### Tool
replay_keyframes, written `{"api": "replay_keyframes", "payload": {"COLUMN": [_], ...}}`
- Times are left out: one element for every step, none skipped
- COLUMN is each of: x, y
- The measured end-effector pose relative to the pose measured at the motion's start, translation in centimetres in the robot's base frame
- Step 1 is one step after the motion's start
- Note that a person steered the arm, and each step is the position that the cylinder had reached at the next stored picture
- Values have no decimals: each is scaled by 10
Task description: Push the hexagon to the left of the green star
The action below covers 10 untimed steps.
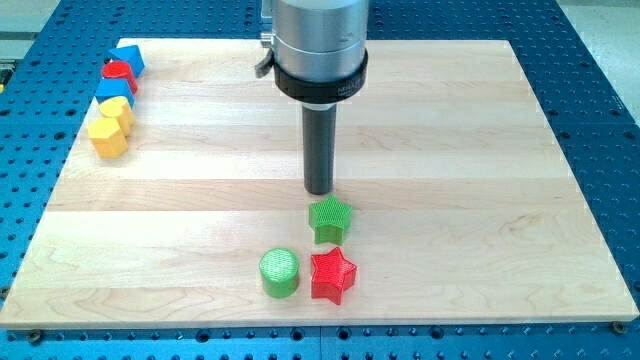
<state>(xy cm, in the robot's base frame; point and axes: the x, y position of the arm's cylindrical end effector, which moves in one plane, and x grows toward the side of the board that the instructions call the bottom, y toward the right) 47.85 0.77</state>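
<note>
The green star (331,219) lies low in the middle of the wooden board (450,150). My tip (319,191) stands just above it in the view, close to its upper left edge. A yellow hexagon (108,137) lies at the board's upper left, at the lower end of a row of blocks. It is far to the left of my tip.
A red star (332,276) lies just below the green star. A green cylinder (279,272) lies to its left. The upper-left row also holds a blue block (129,58), a red block (119,72), another blue block (113,90) and a yellow block (118,110).
</note>
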Motion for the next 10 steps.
{"api": "replay_keyframes", "payload": {"x": [39,45,34,33,15,-38,-74,-76,-68,-90], "y": [-3,-27,-126,-231,-278,-286,-283,-239,-165,-147]}}
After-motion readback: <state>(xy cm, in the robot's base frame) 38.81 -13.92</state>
